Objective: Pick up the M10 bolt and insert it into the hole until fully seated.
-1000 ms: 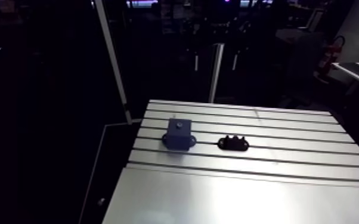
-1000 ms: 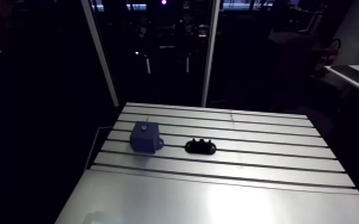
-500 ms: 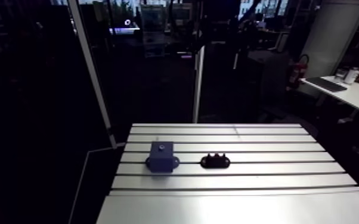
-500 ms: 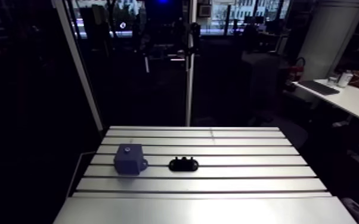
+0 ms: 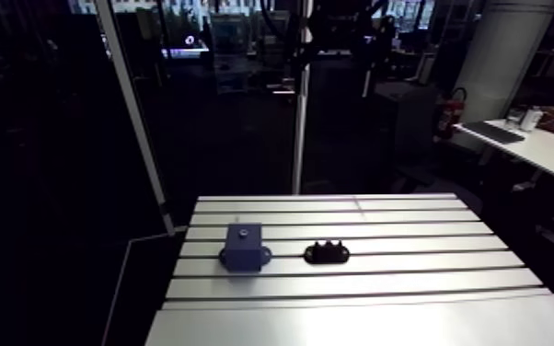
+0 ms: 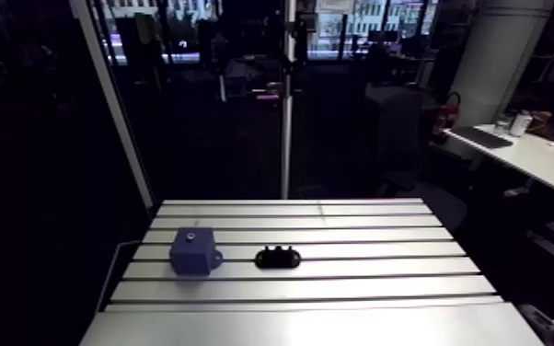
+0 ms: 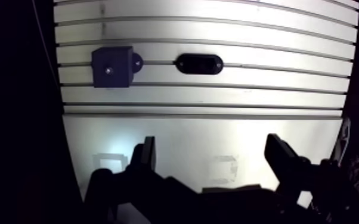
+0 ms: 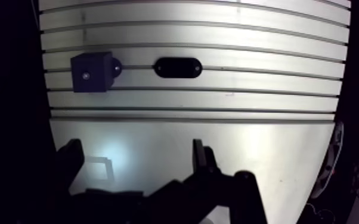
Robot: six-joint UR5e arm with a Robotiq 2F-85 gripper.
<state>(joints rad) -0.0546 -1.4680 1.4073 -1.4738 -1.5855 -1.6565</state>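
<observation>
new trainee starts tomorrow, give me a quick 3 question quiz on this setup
1. True or false: the end effector is shut on a bolt.
2. The blue block and the black oval part are: A stacked; B side by side, apart; C touching.
3. What do both rest on?
Key: 1 false, it is open and empty. 2 B. 3 the slotted table.
</observation>
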